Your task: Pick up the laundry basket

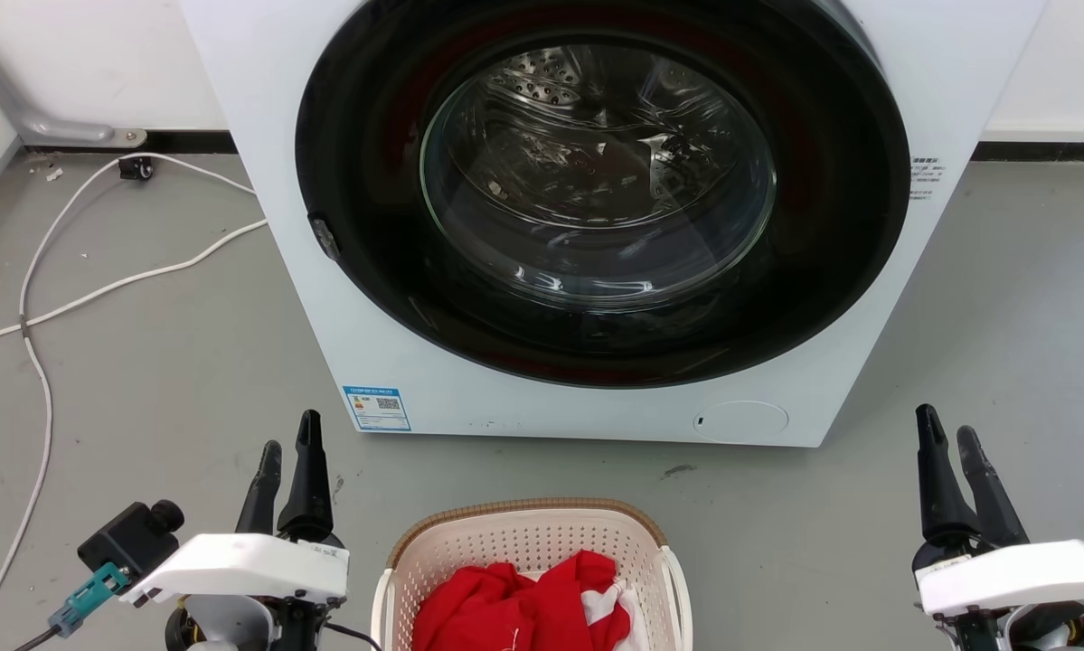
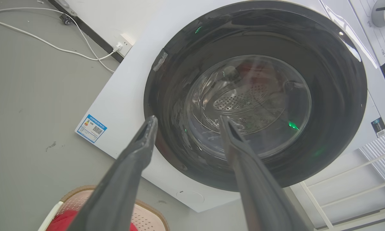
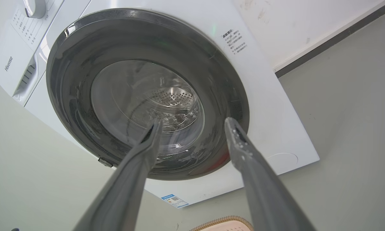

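The laundry basket (image 1: 505, 539), cream perforated plastic with a brown woven-look rim, stands on the floor at the bottom middle of the head view, with red and white cloth (image 1: 523, 601) inside it. Its rim corner also shows low in the left wrist view (image 2: 147, 211) and the right wrist view (image 3: 223, 222). My left gripper (image 1: 289, 438) stands open to the left of the basket, apart from it and holding nothing. On the basket's right, farther off, my right gripper (image 1: 948, 423) is open and empty too.
A white front-loading washing machine (image 1: 415, 362) with a shut round dark door (image 1: 600, 190) stands just behind the basket. White cables (image 1: 44, 307) trail over the grey floor at the left. A white rack (image 2: 356, 179) stands beside the machine in the left wrist view.
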